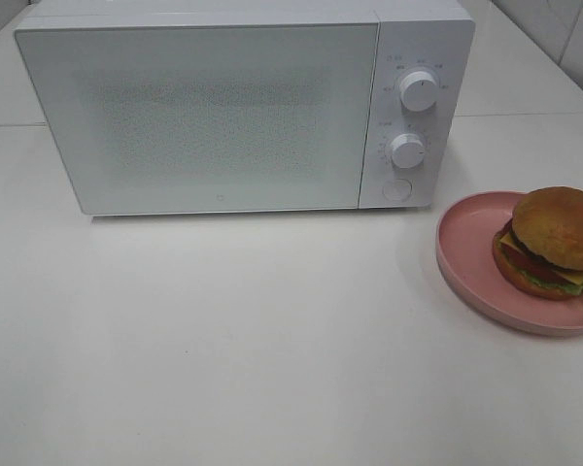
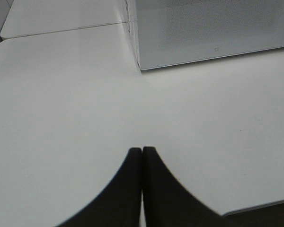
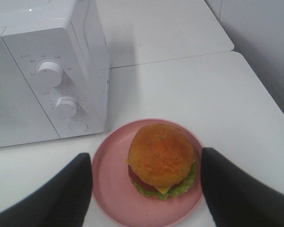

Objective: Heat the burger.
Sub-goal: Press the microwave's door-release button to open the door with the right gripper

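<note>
The right gripper (image 3: 146,153) hangs wide open and empty, a finger on either side of the burger (image 3: 161,153), which sits on the pink plate (image 3: 109,184) near the microwave's (image 3: 47,71) knob side. The left gripper (image 2: 142,149) is pressed closed on nothing above the table (image 2: 61,94). The microwave door is shut, so it likely needs opening first, and then the burger should be squeezed gently and low, to keep the layers stacked.
</note>
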Controlling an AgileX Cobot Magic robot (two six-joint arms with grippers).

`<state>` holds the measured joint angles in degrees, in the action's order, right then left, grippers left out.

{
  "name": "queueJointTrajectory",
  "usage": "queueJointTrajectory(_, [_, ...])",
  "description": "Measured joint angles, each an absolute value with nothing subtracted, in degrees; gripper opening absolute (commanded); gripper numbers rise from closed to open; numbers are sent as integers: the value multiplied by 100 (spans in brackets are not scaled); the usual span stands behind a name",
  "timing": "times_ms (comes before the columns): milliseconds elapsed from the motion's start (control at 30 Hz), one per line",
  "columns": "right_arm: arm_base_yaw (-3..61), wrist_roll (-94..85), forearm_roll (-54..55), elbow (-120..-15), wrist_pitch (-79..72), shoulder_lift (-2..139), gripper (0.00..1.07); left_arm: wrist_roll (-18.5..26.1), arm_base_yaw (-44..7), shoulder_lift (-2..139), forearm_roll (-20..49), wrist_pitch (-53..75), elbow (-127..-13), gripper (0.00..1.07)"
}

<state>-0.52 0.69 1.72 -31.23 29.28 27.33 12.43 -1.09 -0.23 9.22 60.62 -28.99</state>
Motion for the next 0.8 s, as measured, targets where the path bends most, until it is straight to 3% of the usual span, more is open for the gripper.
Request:
queueJointTrajectory(200, [-52,69,172,-3123,2361,3501,49,1243,-109,-23,922,6062,-2899,0])
queueJointTrajectory(267, [-52,69,172,-3123,2063,3902,35,1243,-109,-23,922,6062,-2899,0])
queueJointTrajectory(300, [-52,69,172,-3123,2063,3902,35,1243,-109,-23,922,6062,-2899,0])
queueJointTrajectory(367, [-52,69,178,-3123,1805,4280,18,1243,-109,-23,922,6062,-2899,0])
queueJointTrajectory(400, [-52,69,178,-3123,1805,4280,18,1243,-109,-23,922,6062,-2899,0])
queueJointTrajectory(433, [-52,69,178,-3123,1627,4481,6,1243,-109,-23,922,6062,-2899,0])
queueJointTrajectory(467, [-52,69,206,-3123,1461,4670,2,1243,-109,-23,922,6062,-2899,0])
queueJointTrajectory(800, [6,69,602,-3123,625,5351,0,1243,-109,-23,922,6062,-2899,0])
